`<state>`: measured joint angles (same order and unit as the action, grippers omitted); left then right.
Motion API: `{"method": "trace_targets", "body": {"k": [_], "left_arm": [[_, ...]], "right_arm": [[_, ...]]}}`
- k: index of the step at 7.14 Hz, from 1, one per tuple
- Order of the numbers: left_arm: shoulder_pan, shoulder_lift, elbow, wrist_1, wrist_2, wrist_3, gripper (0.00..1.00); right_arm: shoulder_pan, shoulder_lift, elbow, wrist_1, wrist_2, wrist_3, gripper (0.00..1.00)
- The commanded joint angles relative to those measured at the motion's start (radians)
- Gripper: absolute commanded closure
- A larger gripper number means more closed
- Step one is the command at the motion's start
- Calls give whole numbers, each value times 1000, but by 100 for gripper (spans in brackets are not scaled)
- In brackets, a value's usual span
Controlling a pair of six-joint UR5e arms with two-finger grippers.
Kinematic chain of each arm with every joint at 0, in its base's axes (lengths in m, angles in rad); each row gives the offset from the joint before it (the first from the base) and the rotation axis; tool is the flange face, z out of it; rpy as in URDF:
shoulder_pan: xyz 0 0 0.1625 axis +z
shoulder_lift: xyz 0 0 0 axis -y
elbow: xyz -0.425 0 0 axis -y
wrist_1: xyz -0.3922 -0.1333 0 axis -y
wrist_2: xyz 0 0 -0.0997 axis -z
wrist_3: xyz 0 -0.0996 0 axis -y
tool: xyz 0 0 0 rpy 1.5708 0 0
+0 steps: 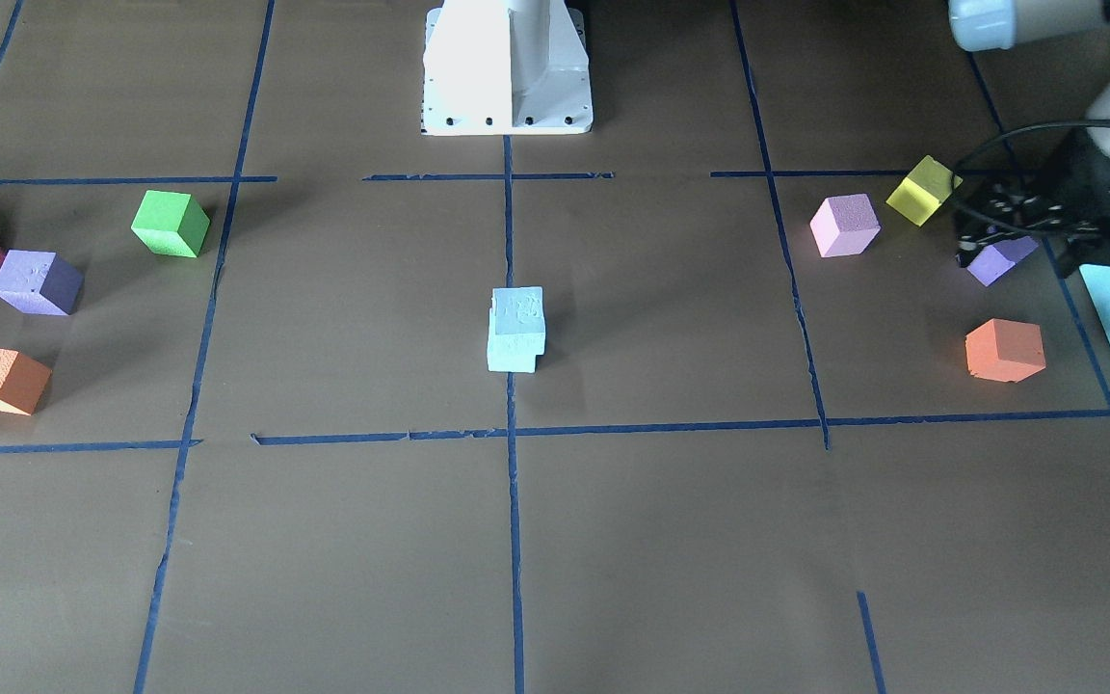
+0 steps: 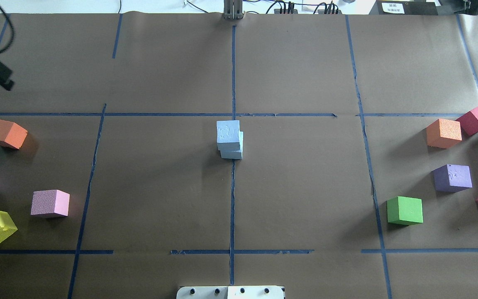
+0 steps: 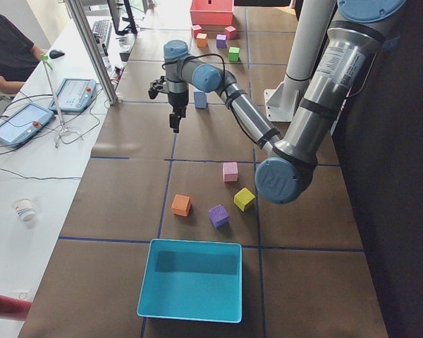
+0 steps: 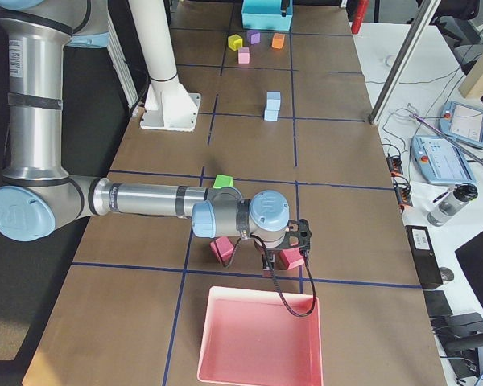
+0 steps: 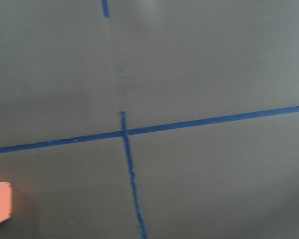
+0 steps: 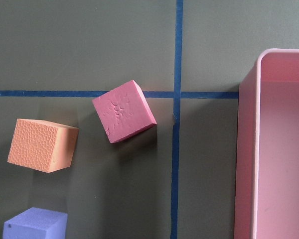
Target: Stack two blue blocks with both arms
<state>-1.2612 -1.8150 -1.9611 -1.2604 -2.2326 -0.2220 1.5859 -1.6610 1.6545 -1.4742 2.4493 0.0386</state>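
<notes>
Pale blue blocks (image 2: 230, 140) stacked at the centre of the surface (image 2: 305, 187), upper one slightly offset
Stack stands free, so the task looks complete; left arm (image 3: 324, 77) and right arm (image 4: 145, 199) are off at opposite ends, jaws open. Brown paper with blue tape grid (image 2: 233, 83); operator desks (image 3: 14, 239) alongside

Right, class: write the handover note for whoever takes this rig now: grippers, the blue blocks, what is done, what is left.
Left gripper: raised over the table, far left side, seemingly empty; open.
Right gripper: near the pink tray; open.
Blue blocks: stacked mid-table, the top one slightly offset, neither gripper touching.
Done: the stack, it seems. Left: nothing apparent.
</notes>
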Motion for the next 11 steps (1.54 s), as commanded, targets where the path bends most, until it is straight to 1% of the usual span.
{"method": "trace_targets", "body": {"k": [1,2,3,4,6,7,8,10,11], "left_arm": [[-214,156,110,-52,-45,296,0],[-251,218,208,-212,-88,303,0],[-267,235,314,-350,-102,302,0],[-274,226,362,-355,-102,296,0],[-293,233,364,-337,-101,290,0],[-319,233,363,-280,-122,293,0],[-342,237,358,-266,-159,299,0],[-342,238,366,-269,-154,300,0],[-342,255,366,-275,-151,300,0]], "right_arm": [[0,3,1,0,0,1,0],[0,6,1,0,0,1,0],[0,7,1,0,-1,1,0],[0,7,-1,0,-1,1,0],[0,7,-1,0,-1,1,0],[0,9,-1,-1,-1,1,0],[0,10,-1,-2,-1,1,0],[0,12,-2,-2,-1,1,0],[0,12,-2,-2,-1,1,0]]}}
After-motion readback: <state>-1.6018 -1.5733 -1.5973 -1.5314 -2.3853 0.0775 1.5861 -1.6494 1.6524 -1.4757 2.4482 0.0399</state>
